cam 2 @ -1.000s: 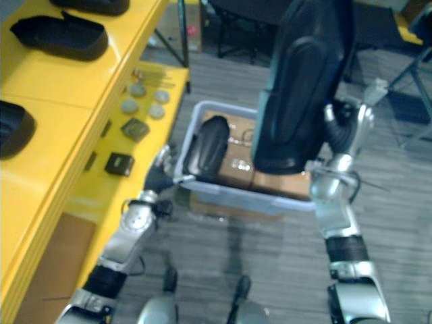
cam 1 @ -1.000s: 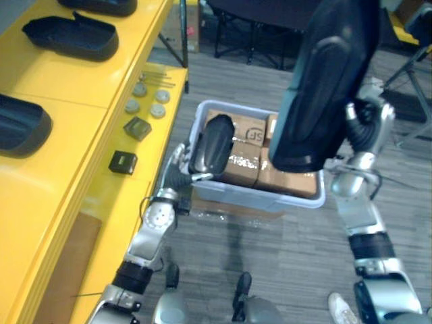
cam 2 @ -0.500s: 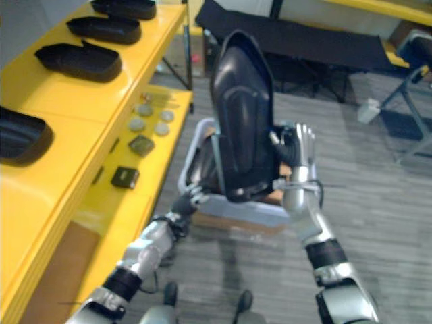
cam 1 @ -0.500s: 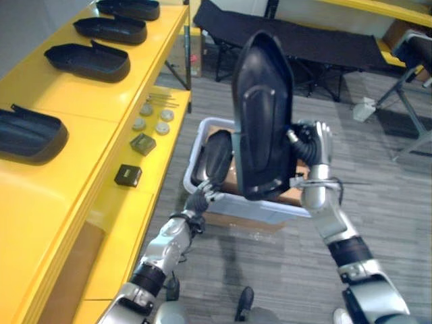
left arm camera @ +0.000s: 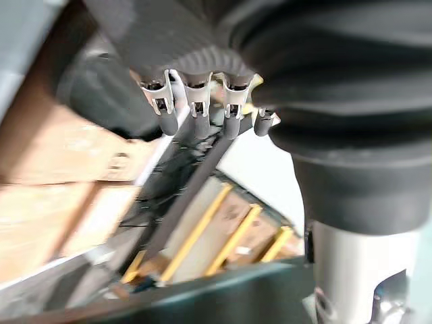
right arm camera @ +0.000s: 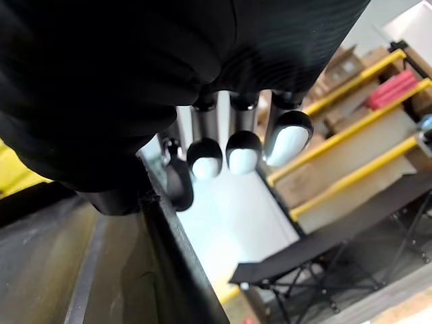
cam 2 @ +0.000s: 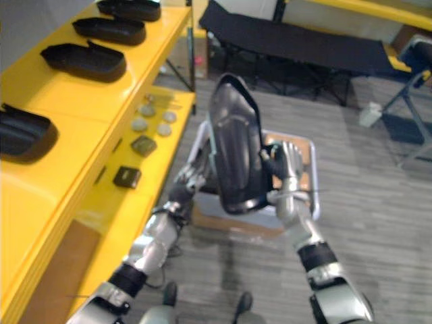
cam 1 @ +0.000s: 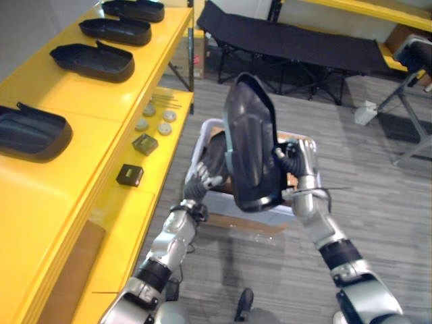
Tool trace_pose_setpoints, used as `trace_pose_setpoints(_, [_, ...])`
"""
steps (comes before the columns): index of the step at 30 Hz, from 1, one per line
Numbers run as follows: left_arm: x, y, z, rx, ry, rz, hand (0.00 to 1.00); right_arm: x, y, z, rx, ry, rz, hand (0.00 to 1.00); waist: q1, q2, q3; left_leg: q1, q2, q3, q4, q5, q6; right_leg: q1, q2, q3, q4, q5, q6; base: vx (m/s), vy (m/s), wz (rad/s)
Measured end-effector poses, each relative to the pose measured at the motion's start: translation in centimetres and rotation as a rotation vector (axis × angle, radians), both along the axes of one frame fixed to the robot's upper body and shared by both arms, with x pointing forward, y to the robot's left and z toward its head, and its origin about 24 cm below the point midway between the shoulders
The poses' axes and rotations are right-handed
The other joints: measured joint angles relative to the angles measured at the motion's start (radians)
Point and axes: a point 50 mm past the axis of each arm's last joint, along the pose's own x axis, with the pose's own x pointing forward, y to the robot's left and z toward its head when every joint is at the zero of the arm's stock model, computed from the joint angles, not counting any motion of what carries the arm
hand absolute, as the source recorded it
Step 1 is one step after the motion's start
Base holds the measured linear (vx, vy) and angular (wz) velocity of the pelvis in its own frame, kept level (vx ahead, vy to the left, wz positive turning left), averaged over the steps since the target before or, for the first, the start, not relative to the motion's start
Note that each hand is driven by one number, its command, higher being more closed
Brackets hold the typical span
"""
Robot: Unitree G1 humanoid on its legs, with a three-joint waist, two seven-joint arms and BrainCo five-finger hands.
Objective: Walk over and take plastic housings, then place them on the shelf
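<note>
Left eye view showed the right hand (cam 1: 302, 162) gripping a dark housing (cam 1: 251, 145), its fingers (right arm camera: 204, 156) curled over the rim, holding it upright above a grey bin (cam 1: 226, 202). The raised shell hid much of the bin and the boxes (cam 2: 305, 162) inside it. A second housing (cam 1: 214, 152) leaned in the bin's left end, with the left hand (cam 1: 198, 183) just beside it, fingers (left arm camera: 165, 115) loose and spread. Four more housings (cam 1: 91, 62) lay in a row on the yellow shelf (cam 1: 81, 135) well to the left. Discs (cam 1: 154, 121) and a small black box (cam 1: 129, 175) sat on the tier below. A black cot (cam 1: 297, 47) stood beyond the bin.
</note>
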Motion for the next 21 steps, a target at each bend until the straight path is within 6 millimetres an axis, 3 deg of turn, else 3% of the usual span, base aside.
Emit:
trace_pose_setpoints(5, [0.1,0.4,0.3,-0.009,-0.021,-0.012,0.0,-0.3,0.3,-1.0,0.003,0.029,0.002,1.0,0.002,-0.001,-0.008,0.001,0.0,-0.006,0.0,0.001,0.0,0.005,0.0,-0.007,0.0,0.0,0.0,-0.02,-0.003,0.04])
trace_pose_setpoints(12, [-0.2,-1.1,-0.8,0.13,0.051,-0.149,0.0,-0.4,1.1,-2.0,-0.016,0.062,0.03,1.0,0.01,-0.001,-0.008,-0.002,0.0,-0.011,0.0,0.002,-0.001,0.005,0.001,-0.011,0.0,0.0,0.0,-0.01,-0.001,0.01])
trace_pose_setpoints(21, [-1.2,-2.6,-3.6,0.316,0.167,-0.285,0.0,1.1,2.6,0.9,-0.039,-0.019,0.08,1.0,0.012,-0.001,-0.008,-0.006,-0.001,-0.016,0.0,0.004,0.0,0.003,0.001,-0.015,0.0,0.0,0.0,0.0,0.0,0.01])
